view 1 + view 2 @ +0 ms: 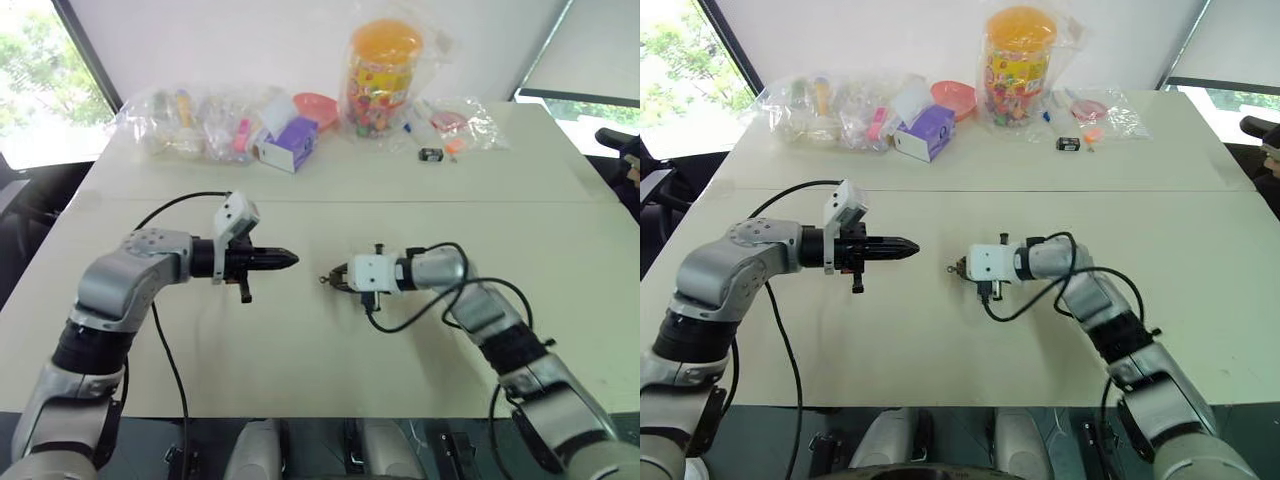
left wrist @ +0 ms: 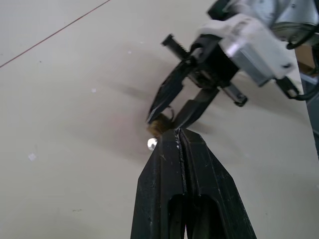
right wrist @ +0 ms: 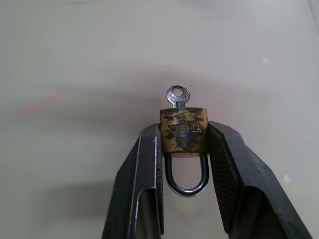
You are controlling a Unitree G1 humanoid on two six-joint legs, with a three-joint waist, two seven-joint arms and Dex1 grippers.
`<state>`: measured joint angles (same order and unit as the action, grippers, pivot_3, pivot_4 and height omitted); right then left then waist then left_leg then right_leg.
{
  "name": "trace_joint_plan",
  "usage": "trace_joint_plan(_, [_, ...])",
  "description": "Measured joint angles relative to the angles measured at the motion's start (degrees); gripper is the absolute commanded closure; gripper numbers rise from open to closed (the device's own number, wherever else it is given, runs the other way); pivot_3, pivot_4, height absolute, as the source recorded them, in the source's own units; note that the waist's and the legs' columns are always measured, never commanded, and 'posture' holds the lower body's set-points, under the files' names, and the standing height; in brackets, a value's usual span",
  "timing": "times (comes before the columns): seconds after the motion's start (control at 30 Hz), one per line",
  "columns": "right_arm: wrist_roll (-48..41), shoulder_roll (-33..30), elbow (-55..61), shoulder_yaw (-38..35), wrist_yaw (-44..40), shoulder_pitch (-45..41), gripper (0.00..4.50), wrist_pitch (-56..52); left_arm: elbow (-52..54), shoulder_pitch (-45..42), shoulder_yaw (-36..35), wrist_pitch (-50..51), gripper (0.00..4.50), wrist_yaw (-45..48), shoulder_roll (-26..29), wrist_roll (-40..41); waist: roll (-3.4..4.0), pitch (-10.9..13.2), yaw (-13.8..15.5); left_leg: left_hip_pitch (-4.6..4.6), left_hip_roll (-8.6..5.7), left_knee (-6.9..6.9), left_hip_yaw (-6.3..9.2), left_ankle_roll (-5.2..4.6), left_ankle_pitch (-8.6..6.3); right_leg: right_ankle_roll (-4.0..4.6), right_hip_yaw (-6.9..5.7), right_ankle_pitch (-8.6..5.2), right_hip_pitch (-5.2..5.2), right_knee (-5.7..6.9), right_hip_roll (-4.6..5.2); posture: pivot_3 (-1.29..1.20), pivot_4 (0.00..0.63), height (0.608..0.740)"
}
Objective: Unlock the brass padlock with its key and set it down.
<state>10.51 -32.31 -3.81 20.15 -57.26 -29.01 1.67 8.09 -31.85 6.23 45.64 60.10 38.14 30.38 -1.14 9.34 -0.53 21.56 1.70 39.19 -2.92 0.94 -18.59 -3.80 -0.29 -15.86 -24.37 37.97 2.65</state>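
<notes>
Both arms are built of rounded silver-grey metal segments with black joint bands, and a loose black cable loops along each, at lower left and lower right of the head views. A white boxy camera housing sits at each wrist. The left gripper [image 1: 285, 260] and the right gripper [image 3: 183, 144] each carry two tapered black fingers (matte, faintly scuffed).

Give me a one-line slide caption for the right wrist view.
Right gripper clamps the brass padlock by its sides, key protruding from its body, shackle between the fingers.
</notes>
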Motion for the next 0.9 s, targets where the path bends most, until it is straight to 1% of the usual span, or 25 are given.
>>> trace_joint_plan(0.03, [-0.2, -1.3, 3.7, -1.3, 0.0, 1.5, 3.8, -1.6, -1.0, -0.5, 0.7, -0.4, 3.96, 0.2, -0.6, -0.4, 0.0, 0.0, 0.0, 0.01, -0.01, 0.01, -0.01, 0.0, 0.0, 0.0, 0.0, 0.0, 0.0, 0.0, 0.0, 0.0, 0.15, 0.74])
trace_joint_plan(0.1, [-1.1, -3.8, 11.2, -4.3, 0.0, 3.2, 3.8, -4.6, -3.2, -1.7, 2.1, -2.4, 3.14, 0.3, -2.5, -1.7, 0.0, 0.0, 0.0, -0.01, -0.01, 0.02, 0.01, 0.0, 0.0, 0.0, 0.0, 0.0, 0.0, 0.01, -0.06, 0.0, 0.15, 0.74])
trace_joint_plan(0.2, [-2.9, -5.4, 19.6, -7.8, 0.2, 4.0, 3.8, -8.2, -6.1, -4.1, 3.1, -5.3, 1.56, 0.7, -5.0, -3.0, -0.01, 0.0, -0.3, -0.05, 0.04, 0.01, 0.01, 0.0, 0.0, 0.0, 0.0, 0.0, 0.0, 0.02, -0.14, 0.0, 0.15, 0.74])
trace_joint_plan(0.27, [-2.8, -6.3, 22.5, -8.4, 1.0, 4.2, 3.8, -8.4, -7.9, -5.3, 3.7, -7.5, 0.5, 1.0, -6.4, -3.9, -0.01, 0.0, -0.2, -0.05, 0.04, 0.01, 0.01, 0.0, 0.0, 0.0, 0.0, 0.0, 0.0, 0.02, -0.21, 0.0, 0.15, 0.74])
trace_joint_plan(0.3, [-2.7, -6.4, 23.0, -8.6, 1.5, 4.2, 3.8, -7.9, -8.5, -5.6, 3.8, -7.8, 0.07, 1.2, -6.9, -4.0, -0.01, 0.0, -0.3, -0.05, 0.04, 0.01, 0.01, 0.0, 0.0, 0.0, 0.0, 0.0, 0.0, 0.02, -0.21, 0.0, 0.15, 0.74])
trace_joint_plan(0.43, [0.0, -7.7, 22.7, -8.6, 4.3, 4.0, 3.8, -1.9, -12.0, -7.1, 3.4, -7.1, 0.07, 2.4, -9.5, -2.6, -0.02, 0.0, -0.1, -0.02, 0.0, 0.02, 0.0, -0.01, 0.0, 0.0, 0.0, 0.0, 0.0, 0.01, -0.2, 0.0, 0.15, 0.74])
trace_joint_plan(0.5, [1.0, -8.0, 22.1, -8.6, 5.4, 3.9, 3.8, 0.5, -13.0, -7.5, 3.2, -7.2, 0.07, 2.9, -9.8, -2.4, -0.02, 0.0, -0.1, -0.02, 0.0, 0.03, 0.0, -0.01, 0.0, 0.0, 0.0, 0.0, 0.0, 0.01, -0.19, 0.0, 0.15, 0.74])
trace_joint_plan(0.7, [1.7, -8.1, 21.8, -8.6, 6.9, 3.9, 3.8, 3.0, -14.7, -8.9, 1.8, -7.2, 0.07, 4.3, -10.2, -1.8, -0.02, 0.0, -0.1, -0.03, 0.01, 0.02, 0.01, 0.0, 0.0, 0.0, 0.0, 0.0, 0.0, 0.01, -0.2, 0.0, 0.15, 0.74])
trace_joint_plan(0.8, [1.9, -9.3, 21.9, -8.6, 6.9, 3.9, 3.8, 4.2, -14.7, -9.0, 1.3, -7.1, 0.07, 4.6, -10.8, -1.3, -0.02, 0.0, -0.1, -0.02, 0.01, 0.02, 0.01, 0.0, 0.0, 0.0, 0.0, 0.0, 0.0, 0.01, -0.19, 0.0, 0.15, 0.74])
trace_joint_plan(0.83, [2.1, -9.5, 22.0, -8.7, 6.9, 3.9, 3.8, 4.5, -14.8, -9.0, 1.3, -6.9, 0.3, 4.6, -11.2, -0.9, -0.02, 0.0, -0.1, -0.02, 0.01, 0.03, 0.01, 0.0, 0.0, 0.0, 0.0, 0.0, 0.0, 0.01, -0.18, 0.0, 0.15, 0.74])
trace_joint_plan(0.9, [2.2, -9.5, 22.3, -8.7, 6.9, 3.9, 3.8, 5.0, -14.8, -9.0, 1.2, -6.5, 0.91, 4.7, -11.6, -0.5, -0.02, 0.0, -0.1, -0.02, 0.01, 0.02, 0.01, 0.0, 0.0, 0.0, 0.0, 0.0, 0.0, 0.01, -0.18, 0.0, 0.15, 0.74])
